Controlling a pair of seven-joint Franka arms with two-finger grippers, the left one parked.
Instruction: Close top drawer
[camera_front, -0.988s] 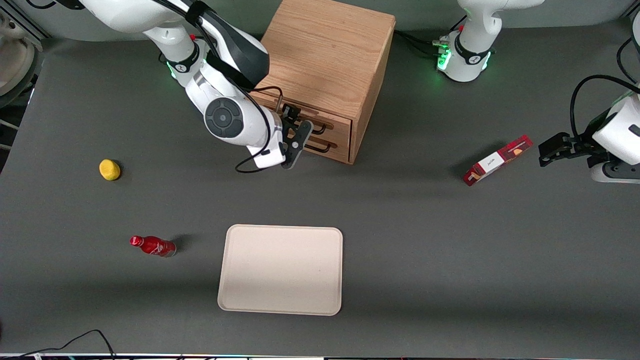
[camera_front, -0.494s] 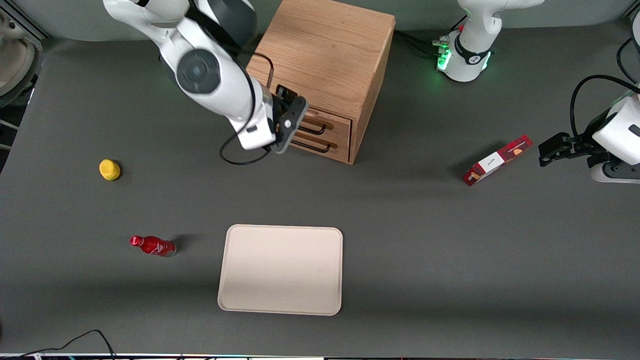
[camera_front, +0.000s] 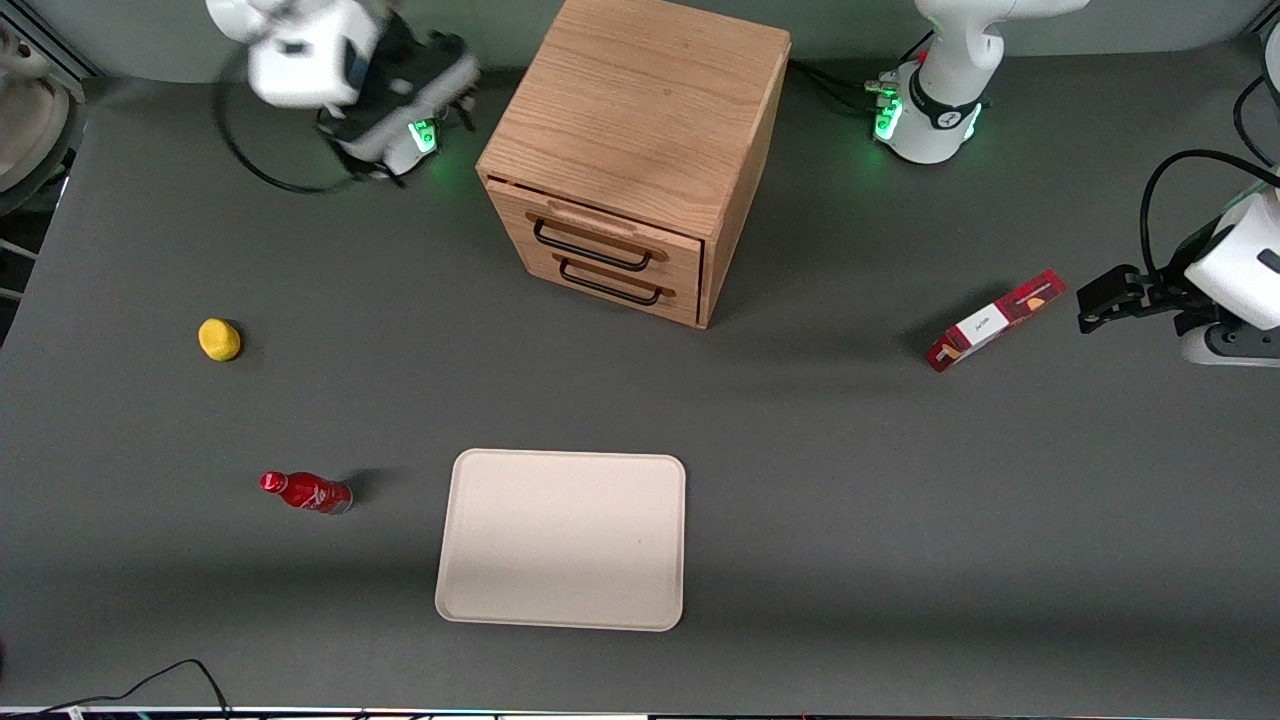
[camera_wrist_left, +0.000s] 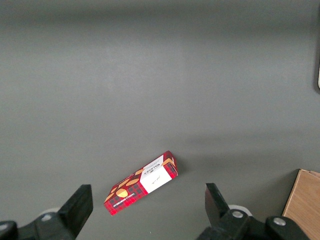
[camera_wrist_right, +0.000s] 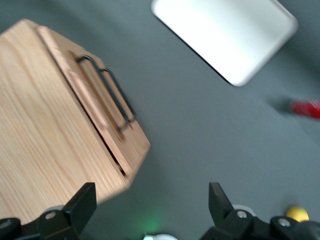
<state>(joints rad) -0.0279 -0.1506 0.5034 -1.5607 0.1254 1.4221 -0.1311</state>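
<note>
The oak cabinet (camera_front: 640, 120) stands at the back of the table. Its top drawer (camera_front: 600, 232) carries a thin black wire handle (camera_front: 590, 252), and its front sits about level with the lower drawer (camera_front: 615, 285), only a thin lip showing under the cabinet top. My gripper (camera_front: 440, 75) hangs high near the working arm's base, well away from the cabinet, open with nothing between its fingers (camera_wrist_right: 85, 202). The right wrist view shows the gripper (camera_wrist_right: 150, 197), the cabinet (camera_wrist_right: 45, 130) and both drawers with their handles.
A beige tray (camera_front: 560, 540) lies nearer the front camera than the cabinet. A red bottle (camera_front: 305, 492) and a yellow fruit (camera_front: 219, 339) lie toward the working arm's end. A red box (camera_front: 995, 320) lies toward the parked arm's end.
My gripper left the drawer fronts, rising and swinging back to the working arm's base. Both drawer handles, partly covered before, now show in full.
</note>
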